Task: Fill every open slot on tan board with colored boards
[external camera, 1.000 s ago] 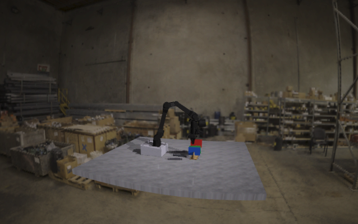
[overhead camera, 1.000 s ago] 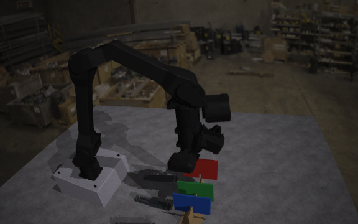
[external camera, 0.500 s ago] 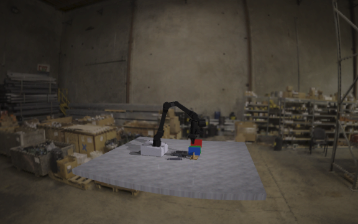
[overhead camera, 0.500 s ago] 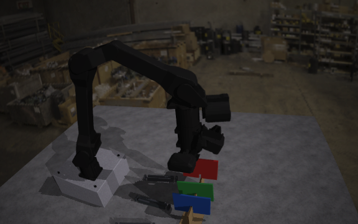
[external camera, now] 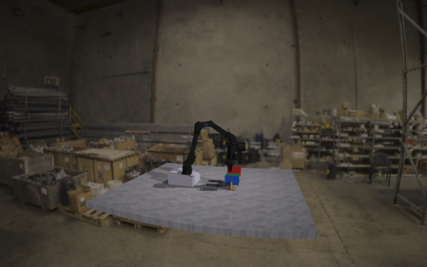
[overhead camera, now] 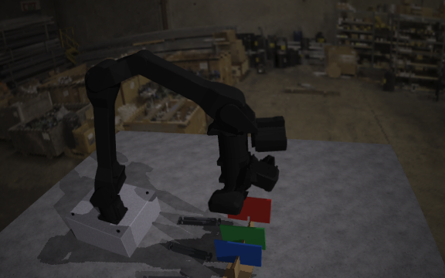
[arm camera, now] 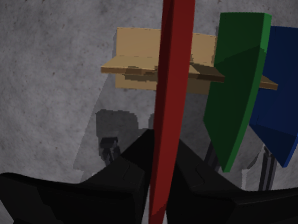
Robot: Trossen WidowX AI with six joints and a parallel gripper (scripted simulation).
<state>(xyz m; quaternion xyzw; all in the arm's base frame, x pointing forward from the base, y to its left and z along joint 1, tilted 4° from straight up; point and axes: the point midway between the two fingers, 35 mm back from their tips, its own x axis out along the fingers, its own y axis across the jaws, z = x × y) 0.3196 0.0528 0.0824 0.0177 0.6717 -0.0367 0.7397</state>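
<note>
My gripper (overhead camera: 235,210) (arm camera: 157,137) is shut on the red board (overhead camera: 259,210) (external camera: 235,170) (arm camera: 174,70). The red board is upright and crosswise over the far part of the tan board (overhead camera: 232,270) (arm camera: 132,64). Its small notch shows at the bottom edge in the top view, just above the tan board's end; a gap seems to remain. The green board (overhead camera: 247,235) (arm camera: 239,65) and the blue board (overhead camera: 237,252) (external camera: 232,179) (arm camera: 281,90) stand upright across the tan board, beside each other. How deep they sit, and the slot under the red board, are hidden.
Dark holders (overhead camera: 198,221) (overhead camera: 190,251) lie between the robot's white base (overhead camera: 116,228) (external camera: 183,179) and the boards, with a further one at the near side (external camera: 208,189). The green board is the closest neighbour of the red one. Tan crosspieces (arm camera: 137,40) support the tan board.
</note>
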